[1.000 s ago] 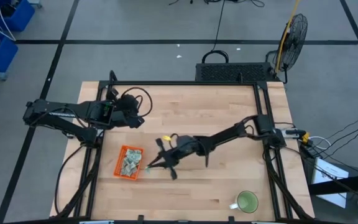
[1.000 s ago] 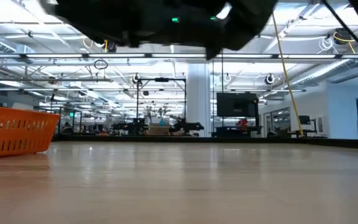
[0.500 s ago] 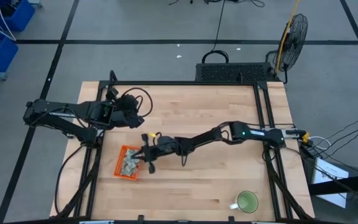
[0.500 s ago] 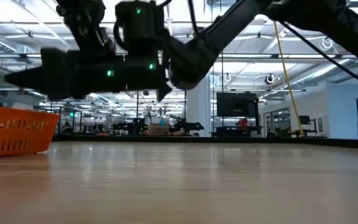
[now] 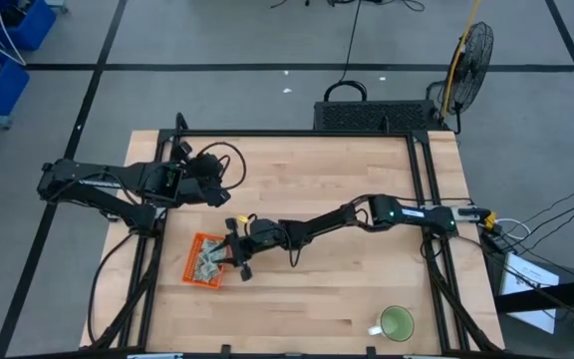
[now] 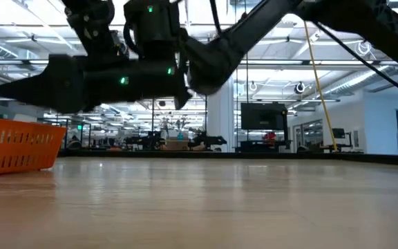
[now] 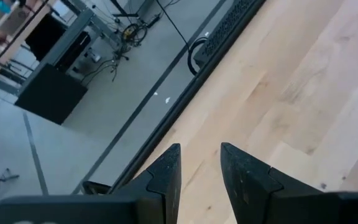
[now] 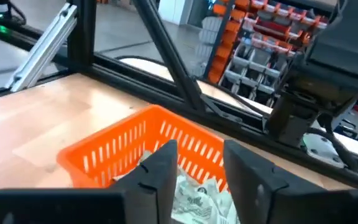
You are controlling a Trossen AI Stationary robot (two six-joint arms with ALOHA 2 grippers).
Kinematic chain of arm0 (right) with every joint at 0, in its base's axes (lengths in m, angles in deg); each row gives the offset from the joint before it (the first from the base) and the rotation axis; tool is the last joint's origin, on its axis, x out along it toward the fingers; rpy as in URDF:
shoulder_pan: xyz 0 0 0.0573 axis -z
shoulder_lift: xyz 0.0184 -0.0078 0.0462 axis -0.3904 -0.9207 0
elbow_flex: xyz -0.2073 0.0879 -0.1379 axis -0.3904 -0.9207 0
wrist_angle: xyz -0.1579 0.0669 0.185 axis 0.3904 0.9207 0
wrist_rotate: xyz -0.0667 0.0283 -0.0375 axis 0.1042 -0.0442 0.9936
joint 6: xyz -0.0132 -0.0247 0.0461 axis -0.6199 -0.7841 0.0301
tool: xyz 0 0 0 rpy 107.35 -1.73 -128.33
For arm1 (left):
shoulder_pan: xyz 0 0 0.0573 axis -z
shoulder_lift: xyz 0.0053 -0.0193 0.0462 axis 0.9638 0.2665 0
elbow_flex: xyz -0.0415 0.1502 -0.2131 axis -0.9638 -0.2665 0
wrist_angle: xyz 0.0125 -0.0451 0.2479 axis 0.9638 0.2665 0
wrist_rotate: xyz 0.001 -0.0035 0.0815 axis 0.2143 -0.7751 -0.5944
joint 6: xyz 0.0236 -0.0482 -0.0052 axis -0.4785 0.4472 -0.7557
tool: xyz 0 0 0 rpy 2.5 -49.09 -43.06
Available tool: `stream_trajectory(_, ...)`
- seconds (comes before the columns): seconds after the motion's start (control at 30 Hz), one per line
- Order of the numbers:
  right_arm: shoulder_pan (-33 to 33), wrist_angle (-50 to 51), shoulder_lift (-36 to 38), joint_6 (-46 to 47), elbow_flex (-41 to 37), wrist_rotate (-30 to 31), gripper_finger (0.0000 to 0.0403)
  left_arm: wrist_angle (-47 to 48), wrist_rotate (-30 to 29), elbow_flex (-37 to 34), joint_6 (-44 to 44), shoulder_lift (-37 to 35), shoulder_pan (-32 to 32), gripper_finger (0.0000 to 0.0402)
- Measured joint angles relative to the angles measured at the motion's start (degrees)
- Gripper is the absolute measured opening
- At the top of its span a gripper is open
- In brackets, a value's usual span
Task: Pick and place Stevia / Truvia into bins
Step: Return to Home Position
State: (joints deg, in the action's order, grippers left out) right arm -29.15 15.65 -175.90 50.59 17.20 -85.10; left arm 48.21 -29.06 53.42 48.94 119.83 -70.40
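High camera overhead, straight down on whole table (image 5: 347,170). Low camera at table level, facing room. Right wrist camera close; all three share orange tray (image 8: 123,140).

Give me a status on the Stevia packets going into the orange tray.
Done: the packets lie piled in the orange tray, and the high view shows none loose on the table. In hand: nothing; the right gripper hovers open over the tray's right edge, and the left gripper waits open over the table's back left. Left: apparently only drawing the right gripper back.
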Motion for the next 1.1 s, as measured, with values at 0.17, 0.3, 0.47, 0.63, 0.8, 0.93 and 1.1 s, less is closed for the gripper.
stream_trajectory(0.17, -0.2, 13.1, 8.7, -2.7, -0.4, 0.0, 0.0134, 1.9, 0.6, 0.0, -5.9, 0.0, 0.0, 0.0120)
stream_trajectory(0.3, -0.2, 33.0, 18.4, -2.5, -0.6, 0.2, 0.0131, 8.0, 0.9, 0.0, -2.1, -1.3, 0.0, 0.0120)
stream_trajectory(0.47, 0.1, 53.9, 30.0, 4.7, -0.7, 2.0, 0.0126, 17.6, 4.1, 0.0, 6.8, -7.3, 0.1, 0.0120)
stream_trajectory(0.63, 0.2, 68.6, 39.8, 10.6, -0.7, 3.2, 0.0128, 22.0, 7.2, 0.0, 15.2, -17.9, 0.2, 0.0120)
stream_trajectory(0.8, 0.2, 80.9, 48.2, 16.8, -1.8, 4.0, 0.0126, 20.1, 10.5, 0.0, 16.5, -28.3, 2.2, 0.0120)
stream_trajectory(0.93, -1.6, 77.8, 55.8, 19.1, -12.0, 14.3, 0.0128, 14.0, 12.2, -2.7, 13.2, -34.8, 4.7, 0.0120)
stream_trajectory(1.1, -3.3, 66.8, 68.1, 25.5, -32.0, 23.7, 0.0127, 0.6, 14.3, -11.0, 3.7, -42.7, 7.2, 0.0120)
